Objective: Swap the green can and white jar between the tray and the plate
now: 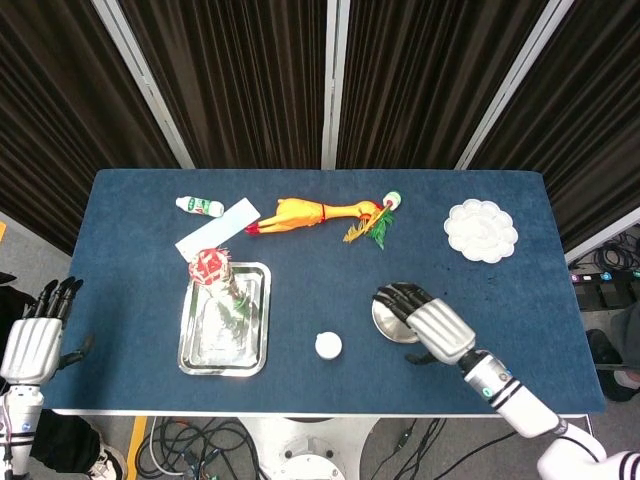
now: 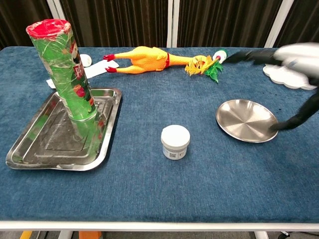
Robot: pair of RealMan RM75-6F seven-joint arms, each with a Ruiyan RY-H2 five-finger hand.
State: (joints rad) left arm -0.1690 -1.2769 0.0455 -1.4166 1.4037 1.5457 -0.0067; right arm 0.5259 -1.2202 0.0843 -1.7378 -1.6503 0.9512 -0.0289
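right hand (image 1: 425,322) hovers spread and empty over the plate (image 2: 246,120), left hand (image 1: 35,335) hangs open off the surface edge

Head view: we look almost straight down from high above the near edge of the table (image 1: 520,240), facing the curtains (image 1: 240,70) at the far side. The whole blue tabletop fits in frame, plus floor and cables below the near edge.

Chest view: we look from low, just above the near edge, facing across the table (image 2: 149,199) toward the same curtains (image 2: 124,20). It sits much closer; the table's side edges are cut off.

Both views share the tray (image 1: 255,340) (image 2: 30,149), plate (image 1: 382,318) (image 2: 244,119), white jar (image 1: 328,346) (image 2: 175,142) and rubber chicken (image 1: 300,214) (image 2: 147,59).
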